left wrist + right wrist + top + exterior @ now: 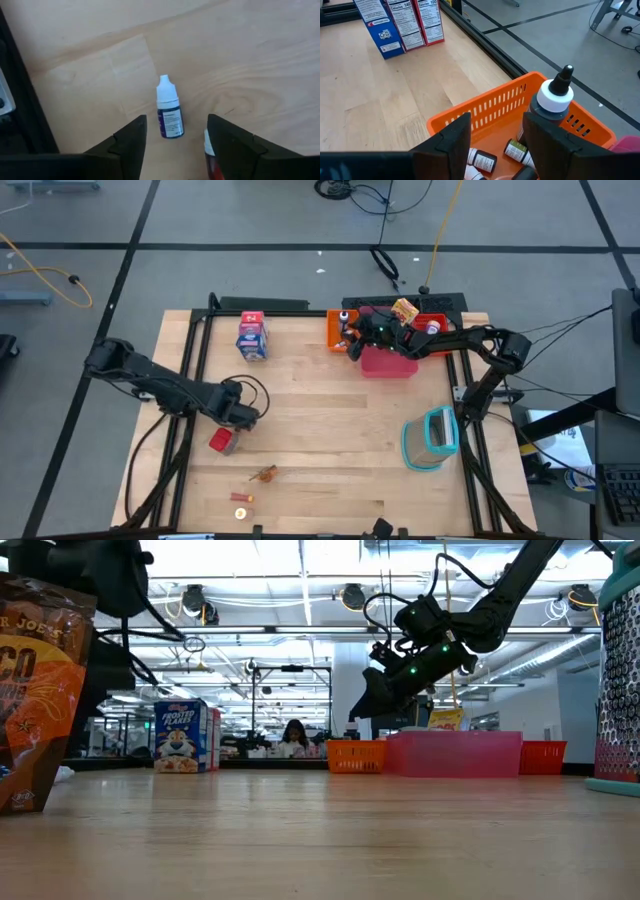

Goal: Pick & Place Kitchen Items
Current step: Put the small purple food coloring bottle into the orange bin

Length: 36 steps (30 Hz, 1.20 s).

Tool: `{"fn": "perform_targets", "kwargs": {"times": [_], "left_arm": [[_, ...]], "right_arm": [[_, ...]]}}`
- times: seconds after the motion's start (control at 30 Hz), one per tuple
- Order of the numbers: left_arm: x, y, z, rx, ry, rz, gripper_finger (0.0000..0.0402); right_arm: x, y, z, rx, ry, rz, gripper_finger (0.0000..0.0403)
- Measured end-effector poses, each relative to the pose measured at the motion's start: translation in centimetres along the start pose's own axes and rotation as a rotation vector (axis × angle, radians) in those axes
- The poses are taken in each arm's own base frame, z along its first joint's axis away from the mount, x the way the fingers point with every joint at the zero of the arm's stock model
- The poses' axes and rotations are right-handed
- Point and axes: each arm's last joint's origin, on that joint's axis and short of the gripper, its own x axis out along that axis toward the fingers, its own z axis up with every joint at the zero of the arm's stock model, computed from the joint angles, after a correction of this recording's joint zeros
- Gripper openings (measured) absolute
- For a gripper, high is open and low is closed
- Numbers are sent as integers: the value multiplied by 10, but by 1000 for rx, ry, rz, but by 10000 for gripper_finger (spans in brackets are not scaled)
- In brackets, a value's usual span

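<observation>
My left gripper hangs open over the table's left middle. A small white dropper bottle lies on its side on the wood between the fingers, untouched. A red cube sits just nearer. My right gripper is open above the orange tray at the far edge. Small white-capped bottles lie in that tray. A dark bottle with a white collar stands upright past one finger. The blue-white and red cartons stand on the far left.
A pink tray and a red tray with a yellow carton stand to the right of the orange one. The teal-rimmed clear container stands on the right. An orange-brown food pouch stands near the front edge. Bare wood lies in the middle.
</observation>
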Motion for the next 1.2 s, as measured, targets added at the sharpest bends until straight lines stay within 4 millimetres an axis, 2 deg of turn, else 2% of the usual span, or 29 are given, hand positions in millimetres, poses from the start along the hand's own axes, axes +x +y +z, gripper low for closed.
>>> {"fn": "perform_targets", "kwargs": {"times": [0.3, 0.43, 0.67, 0.87, 1.2], "left_arm": [[14, -6, -1, -8, 16, 89, 207], [20, -7, -2, -7, 16, 98, 181], [37, -6, -5, -1, 15, 14, 114], [32, -6, -4, 30, 15, 16, 37], [13, 2, 3, 54, -155, -6, 34]], "right_arm": [[0, 0, 0, -1, 0, 1, 171], [0, 0, 0, -1, 0, 1, 171], [0, 0, 0, -1, 0, 1, 171], [0, 0, 0, -1, 0, 0, 171], [0, 0, 1, 15, -13, 4, 171]]}}
